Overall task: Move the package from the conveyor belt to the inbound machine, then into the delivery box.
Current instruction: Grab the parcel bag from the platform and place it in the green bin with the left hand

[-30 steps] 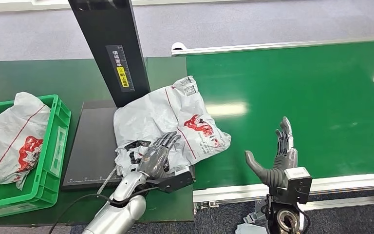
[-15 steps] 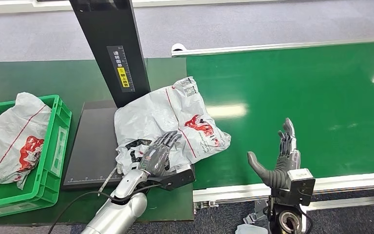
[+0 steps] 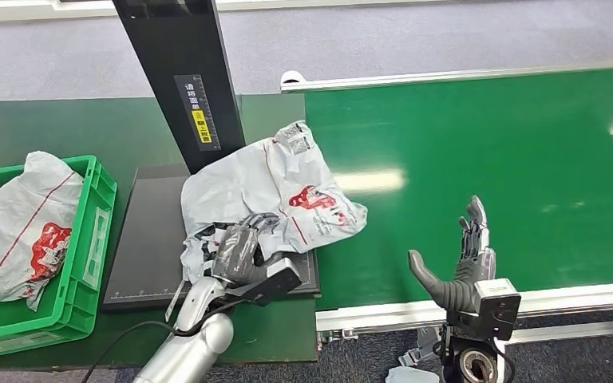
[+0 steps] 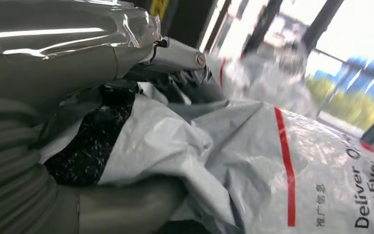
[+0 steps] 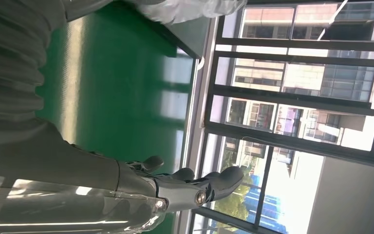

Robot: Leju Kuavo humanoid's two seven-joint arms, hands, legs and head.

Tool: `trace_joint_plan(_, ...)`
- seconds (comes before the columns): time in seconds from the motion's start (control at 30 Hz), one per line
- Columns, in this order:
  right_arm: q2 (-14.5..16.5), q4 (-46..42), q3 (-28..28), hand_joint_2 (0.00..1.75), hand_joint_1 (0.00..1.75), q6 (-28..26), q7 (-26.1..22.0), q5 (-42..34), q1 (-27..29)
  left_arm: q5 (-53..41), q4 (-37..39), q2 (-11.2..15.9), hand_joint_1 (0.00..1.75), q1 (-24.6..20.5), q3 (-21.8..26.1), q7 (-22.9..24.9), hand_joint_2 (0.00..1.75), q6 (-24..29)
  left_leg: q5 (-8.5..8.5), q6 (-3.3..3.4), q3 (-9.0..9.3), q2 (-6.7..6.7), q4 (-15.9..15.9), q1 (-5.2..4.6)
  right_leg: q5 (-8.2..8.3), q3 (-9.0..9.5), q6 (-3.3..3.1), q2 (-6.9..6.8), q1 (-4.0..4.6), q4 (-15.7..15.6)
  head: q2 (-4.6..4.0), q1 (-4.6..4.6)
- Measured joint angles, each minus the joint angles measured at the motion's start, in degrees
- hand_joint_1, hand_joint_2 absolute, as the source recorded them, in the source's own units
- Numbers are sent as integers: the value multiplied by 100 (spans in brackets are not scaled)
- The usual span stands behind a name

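The package (image 3: 275, 187), a crumpled grey-white plastic mailer bag with thin red lines, a red printed logo and a white label at its far corner, is lying mostly on the dark flat platform of the inbound machine (image 3: 156, 239), just in front of the machine's black upright column. Its right edge is hanging past the platform toward the green conveyor belt (image 3: 487, 159). The bag's near-left corner is bunching up, with black print showing in the folds (image 4: 92, 146). The left hand (image 3: 238, 254) is gripping that bunched corner, fingers curling into the plastic. The delivery box (image 3: 88, 239), a green crate, is standing left of the platform.
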Motion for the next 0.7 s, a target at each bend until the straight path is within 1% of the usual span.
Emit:
trace_joint_plan(0.2,0,5,13,175,0,-11,25,-175,-23,606,-554,16,175,114,218,-661,175,916,0,0,-7,-1,0,0,0,-2,0,-1,0,0,0,1)
trace_joint_plan(0.3,0,27,25,175,0,-6,28,-286,-71,832,-751,42,175,138,355,-821,175,1173,0,0,-7,0,0,0,0,-2,0,-1,0,0,0,1)
trace_joint_plan(0.43,-1,60,42,175,0,-6,20,-380,-118,964,-1013,56,175,179,622,-1160,175,1231,1,0,-6,0,0,0,0,-2,0,-1,0,0,0,0)
trace_joint_plan(0.53,-5,112,61,175,0,-7,16,-463,-174,1068,-1236,6,175,221,851,-1715,175,1234,1,0,-7,0,0,0,0,-3,0,-1,0,1,0,0)
trace_joint_plan(0.63,-12,192,74,175,0,-16,-3,-537,-241,1082,-1606,-124,175,317,1120,-2354,175,1234,1,0,-9,0,0,0,0,-5,0,-1,0,1,0,1)
trace_joint_plan(0.7,-17,244,83,175,0,-23,-18,-568,-272,1020,-1929,-207,175,373,1283,-2538,175,1234,1,0,-10,-1,0,0,0,-6,0,-2,-1,0,0,1)
